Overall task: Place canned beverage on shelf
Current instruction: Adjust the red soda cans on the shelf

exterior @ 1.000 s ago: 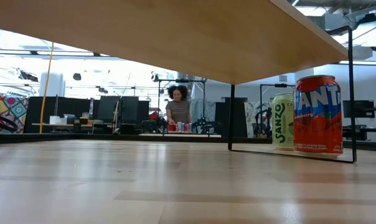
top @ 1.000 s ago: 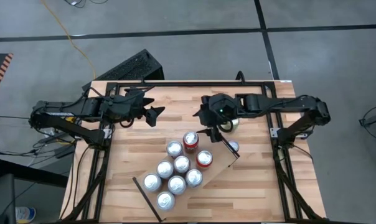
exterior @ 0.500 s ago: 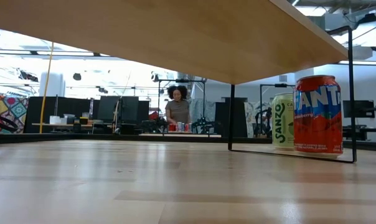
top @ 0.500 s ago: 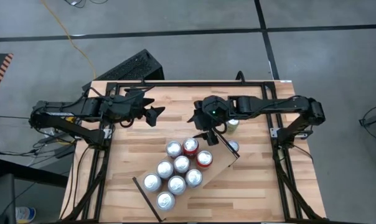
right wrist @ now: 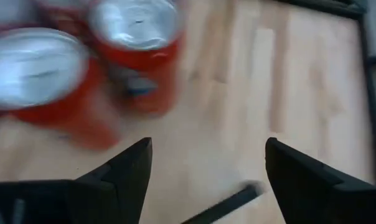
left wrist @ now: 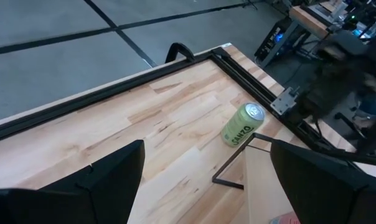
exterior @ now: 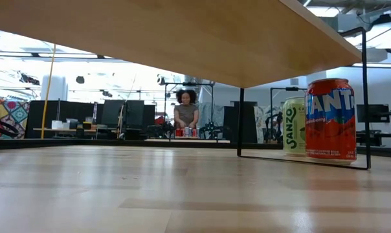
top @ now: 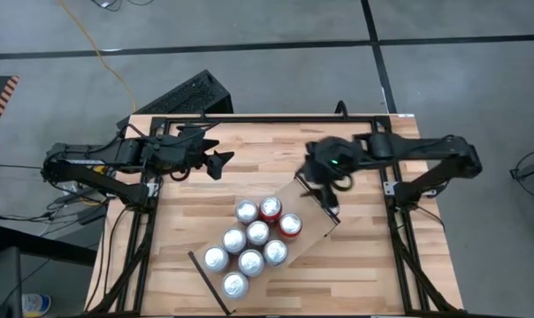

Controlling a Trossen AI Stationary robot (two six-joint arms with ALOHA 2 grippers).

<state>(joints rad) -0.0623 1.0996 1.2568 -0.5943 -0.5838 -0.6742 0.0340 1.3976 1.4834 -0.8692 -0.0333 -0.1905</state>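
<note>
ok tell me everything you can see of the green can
The green can is a slim pale-green drink can with a silver top, lettered SANZO. It stands upright on the striped tabletop, just off the shelf's black end strip and apart from it. In the low view it stands behind the red Fanta can. Nothing grips it.

Green can (left wrist: 243, 125) upright on tabletop (left wrist: 144, 130), fingers (left wrist: 107, 180) apart

Grey concrete floor (top: 276, 22), yellow cable (top: 108, 62); bright room, person (exterior: 185, 115) at distant desk.
</note>
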